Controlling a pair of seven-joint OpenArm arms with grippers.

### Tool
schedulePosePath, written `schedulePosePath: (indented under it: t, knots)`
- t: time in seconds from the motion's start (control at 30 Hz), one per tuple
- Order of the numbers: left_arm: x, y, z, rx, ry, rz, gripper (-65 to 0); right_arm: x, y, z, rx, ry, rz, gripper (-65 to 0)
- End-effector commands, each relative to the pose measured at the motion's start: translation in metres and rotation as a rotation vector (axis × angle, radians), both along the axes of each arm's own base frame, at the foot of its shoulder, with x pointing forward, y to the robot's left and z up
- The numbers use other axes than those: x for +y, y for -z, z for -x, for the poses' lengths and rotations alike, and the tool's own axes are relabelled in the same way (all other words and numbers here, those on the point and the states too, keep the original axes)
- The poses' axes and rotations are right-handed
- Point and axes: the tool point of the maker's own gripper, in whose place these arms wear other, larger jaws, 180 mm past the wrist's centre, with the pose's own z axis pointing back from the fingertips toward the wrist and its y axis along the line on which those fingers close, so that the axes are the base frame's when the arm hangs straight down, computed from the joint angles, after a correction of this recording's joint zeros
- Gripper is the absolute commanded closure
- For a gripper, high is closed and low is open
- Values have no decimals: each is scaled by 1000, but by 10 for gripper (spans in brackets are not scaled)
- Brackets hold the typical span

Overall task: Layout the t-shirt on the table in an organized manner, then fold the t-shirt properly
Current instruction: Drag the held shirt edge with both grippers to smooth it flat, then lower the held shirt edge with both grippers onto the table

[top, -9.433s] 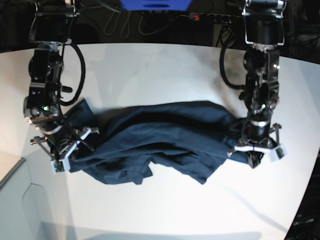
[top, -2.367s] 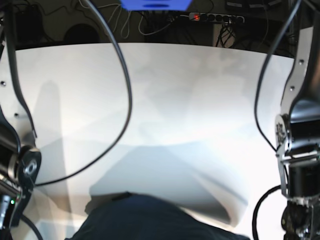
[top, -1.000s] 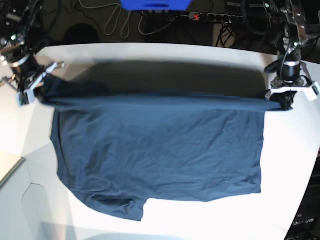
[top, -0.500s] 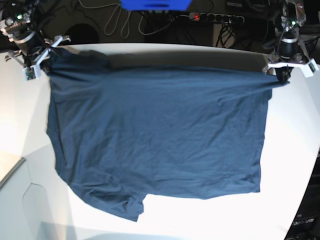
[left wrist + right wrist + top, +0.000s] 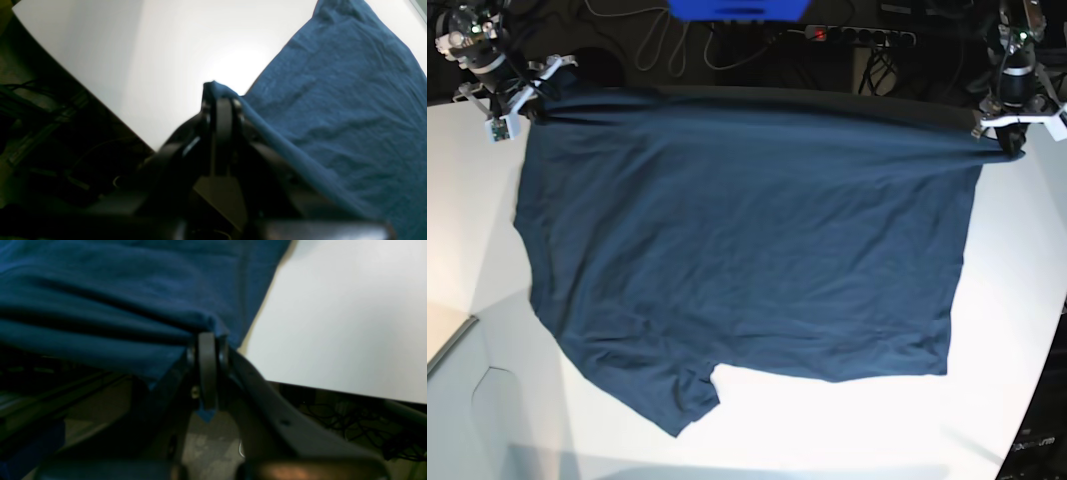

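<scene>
The dark navy t-shirt [image 5: 747,230] is spread wide over the white table [image 5: 1017,330], its top edge stretched taut along the far edge. My left gripper [image 5: 1010,135] at the far right corner is shut on one corner of the t-shirt [image 5: 333,106]; its jaws [image 5: 223,110] pinch the hem. My right gripper [image 5: 527,108] at the far left corner is shut on the other corner of the t-shirt [image 5: 116,300], cloth bunched at the fingertips [image 5: 206,350]. A sleeve [image 5: 677,400] lies at the near left.
Cables and a power strip [image 5: 857,35] lie behind the table's far edge. A blue object [image 5: 737,8] sits at the top middle. The table's edge [image 5: 100,100] runs close to my left gripper. A grey ledge [image 5: 447,345] shows at the left.
Both grippers have carried the shirt's top edge farther back, to the table's far edge. The cloth lies flatter and reaches farther up the table than half a second ago.
</scene>
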Motion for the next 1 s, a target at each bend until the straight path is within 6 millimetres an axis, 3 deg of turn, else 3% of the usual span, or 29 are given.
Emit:
schedulePosePath:
  t: [0.0, 0.13, 0.2, 0.6, 0.73, 0.97]
  knots:
    - [9, -10, 0, -25, -10, -42, 0, -3, -8, -5, -31, -15, 9, 0]
    - [5, -13, -3, -40, -14, -35, 0, -2, -10, -9, -41, -17, 9, 0]
    - [6, -14, -5, -45, -13, -36, 0, -2, -14, -21, -69, -18, 9, 0]
    - [-10, -35, -64, -152, 48, -49, 0, -1, -48, -96, -246, -14, 4, 0]
    - [-19, -45, -87, -158, 105, -140, 0, 5, -47, -121, -276, -15, -31, 0]
    - [-24, -40, -121, -140, 149, -214, 0, 15, -40, -154, -292, -22, -94, 0]
